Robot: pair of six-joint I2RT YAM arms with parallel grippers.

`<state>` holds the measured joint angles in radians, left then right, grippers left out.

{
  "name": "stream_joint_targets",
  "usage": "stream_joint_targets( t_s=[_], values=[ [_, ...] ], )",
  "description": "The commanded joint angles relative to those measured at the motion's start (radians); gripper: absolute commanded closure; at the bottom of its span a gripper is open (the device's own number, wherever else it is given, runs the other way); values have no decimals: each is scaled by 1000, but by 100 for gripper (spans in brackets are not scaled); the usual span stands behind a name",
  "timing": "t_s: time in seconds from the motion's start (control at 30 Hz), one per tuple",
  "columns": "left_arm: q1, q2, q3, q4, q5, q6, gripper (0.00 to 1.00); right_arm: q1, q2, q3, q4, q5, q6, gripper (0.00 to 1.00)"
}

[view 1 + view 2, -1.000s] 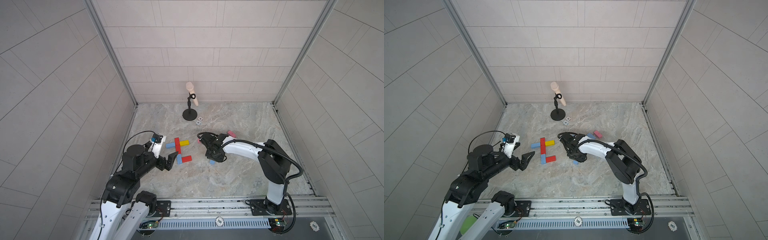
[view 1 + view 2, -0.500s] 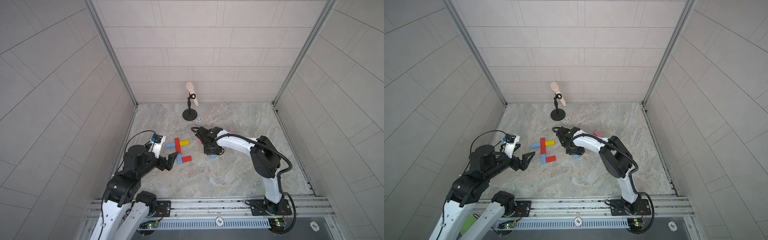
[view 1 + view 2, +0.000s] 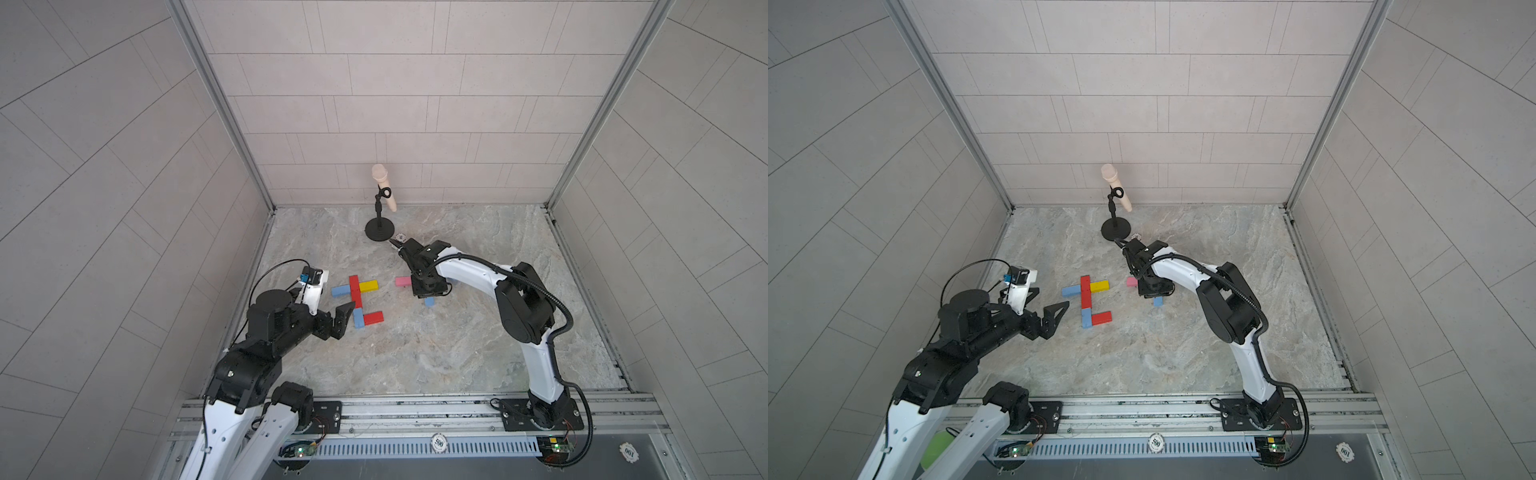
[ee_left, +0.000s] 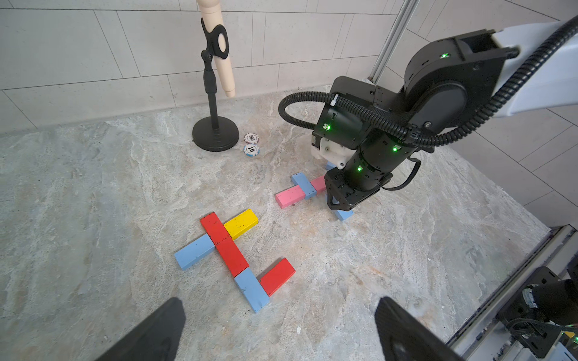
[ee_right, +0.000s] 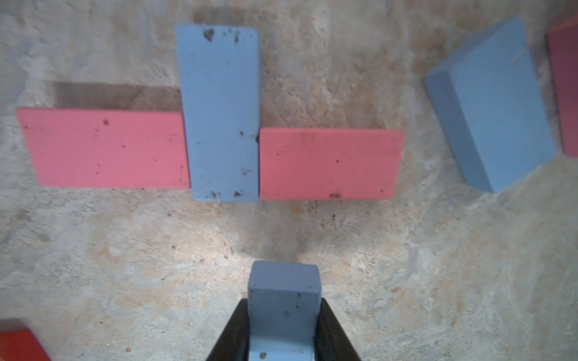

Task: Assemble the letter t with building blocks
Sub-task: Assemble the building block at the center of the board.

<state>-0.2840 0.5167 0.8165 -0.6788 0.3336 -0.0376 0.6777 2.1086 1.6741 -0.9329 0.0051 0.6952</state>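
Your right gripper (image 5: 283, 304) grasps a blue block (image 5: 283, 281) near the pink blocks (image 5: 103, 147), likely as the stem; your left gripper (image 4: 280, 304) hangs released.

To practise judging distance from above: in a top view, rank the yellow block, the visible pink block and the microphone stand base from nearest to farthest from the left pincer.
1. Yellow block: just beyond the left pincer.
2. Pink block: mid-table, beside the right arm.
3. Microphone stand base: near the back wall.
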Motion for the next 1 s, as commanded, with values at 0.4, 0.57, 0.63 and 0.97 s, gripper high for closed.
stream_joint_targets(
  t_s=[0.4,0.57,0.63,0.97],
  values=[
    [-3,-2,1,-1,-22,-7,0,-9,79,70,-11,-48,-11,80],
    [-3,12,1,-4,-29,-5,0,-14,103,87,-3,-69,-5,80],
    [-3,15,3,-4,-29,-2,0,-16,111,92,-3,-70,-4,80],
    [-3,22,-4,-5,-31,2,0,-26,139,112,1,-76,5,80]
  ],
)
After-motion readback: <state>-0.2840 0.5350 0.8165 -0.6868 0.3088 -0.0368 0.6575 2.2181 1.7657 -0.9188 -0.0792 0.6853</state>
